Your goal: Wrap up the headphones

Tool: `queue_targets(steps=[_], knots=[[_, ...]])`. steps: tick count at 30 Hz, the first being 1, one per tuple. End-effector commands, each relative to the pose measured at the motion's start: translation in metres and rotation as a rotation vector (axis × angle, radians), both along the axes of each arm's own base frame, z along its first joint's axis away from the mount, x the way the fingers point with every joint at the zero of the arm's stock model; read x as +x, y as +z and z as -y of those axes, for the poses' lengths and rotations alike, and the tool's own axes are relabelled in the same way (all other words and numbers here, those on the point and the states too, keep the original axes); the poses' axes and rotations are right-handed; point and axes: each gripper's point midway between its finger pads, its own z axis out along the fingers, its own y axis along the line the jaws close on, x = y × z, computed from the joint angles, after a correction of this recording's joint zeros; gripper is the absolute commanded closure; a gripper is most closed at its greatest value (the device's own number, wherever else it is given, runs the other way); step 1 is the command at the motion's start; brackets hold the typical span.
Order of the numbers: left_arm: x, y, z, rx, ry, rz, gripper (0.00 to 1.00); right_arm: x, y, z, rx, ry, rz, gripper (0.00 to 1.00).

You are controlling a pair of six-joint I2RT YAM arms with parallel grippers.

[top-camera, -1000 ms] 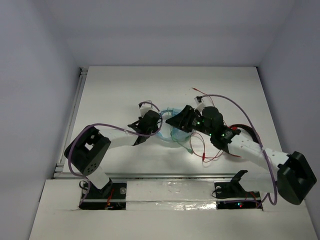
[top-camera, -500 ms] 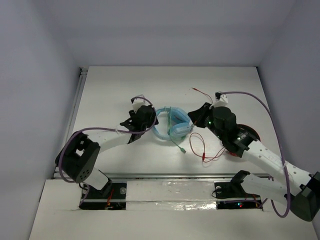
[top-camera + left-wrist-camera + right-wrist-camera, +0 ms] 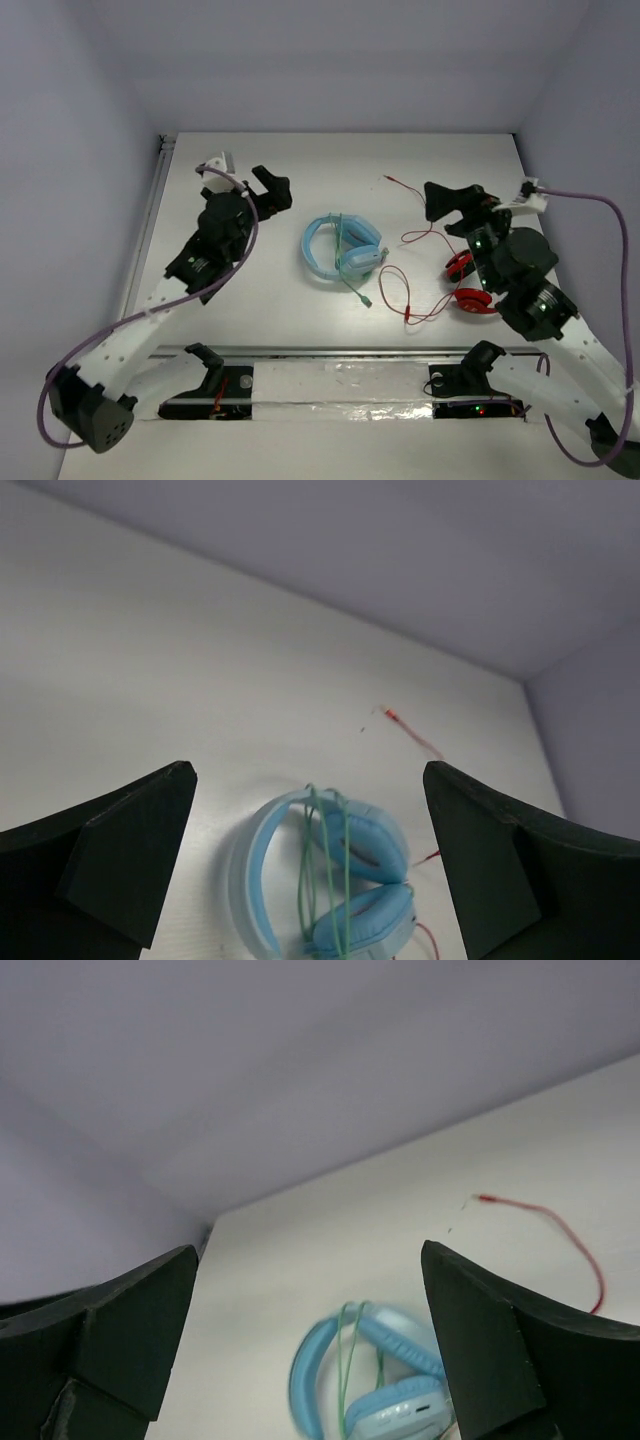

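The light blue headphones point(image 3: 340, 250) lie flat in the middle of the table, ear cups folded together. Their thin green cable point(image 3: 341, 243) runs in several loops across the headband and cups, and its plug end trails toward the front point(image 3: 364, 299). My left gripper point(image 3: 264, 190) hangs open to the left of them, well apart. To their right my right gripper point(image 3: 452, 203) is also open and touches nothing. Both wrist views look down on the headphones point(image 3: 330, 880) point(image 3: 370, 1380) between wide-apart fingers, with the left gripper point(image 3: 308, 772) and the right gripper point(image 3: 308, 1253) holding nothing.
Smaller red headphones point(image 3: 470, 285) lie under the right arm. Their red cable point(image 3: 405, 290) loops beside the blue set, with its plug farther back point(image 3: 390, 180). A metal rail point(image 3: 150, 215) borders the table's left edge, and walls close in the sides and back.
Both grippers have opened and pulled up and away from the headphones, the left one to the left, the right one to the right. The headphones now lie free on the table.
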Motion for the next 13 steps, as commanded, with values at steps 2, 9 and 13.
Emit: queue_targets(steps=[2,9,13], knots=[[-0.024,0.073,-0.029,0.01,0.028,0.152,0.01,-0.013,0.032,0.058,0.014,-0.229,0.086,0.0],[-0.044,0.099,-0.033,-0.019,-0.018,0.213,0.01,-0.017,0.035,0.066,0.057,-0.256,0.077,0.0],[-0.043,0.093,-0.033,0.003,-0.017,0.2,0.01,-0.018,0.041,0.061,0.066,-0.226,0.07,0.0]])
